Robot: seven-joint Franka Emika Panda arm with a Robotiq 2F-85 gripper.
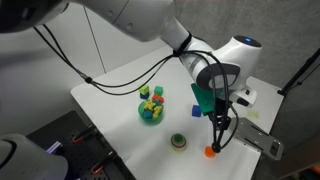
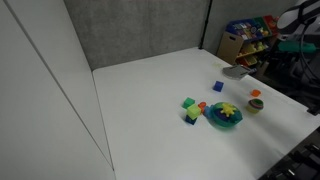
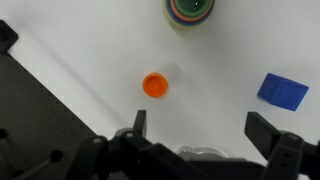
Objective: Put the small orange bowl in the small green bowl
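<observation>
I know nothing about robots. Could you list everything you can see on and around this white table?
small orange bowl: one, bright orange, on the table ahead of the tool.
small green bowl: one, green, nested with bowls of other colours, beyond the orange bowl.
teal bowl: one, teal, mid-table, holding colourful blocks.
loose blocks: a few, green, blue and orange-red, beside the teal bowl.
blue cube: one, blue, alone near the orange bowl.
table: one, white.
shelf: one, stocked with colourful items, beyond the table.
robot arm: one, white, with black cables.
tool: one, black, open, close to the orange bowl.
</observation>
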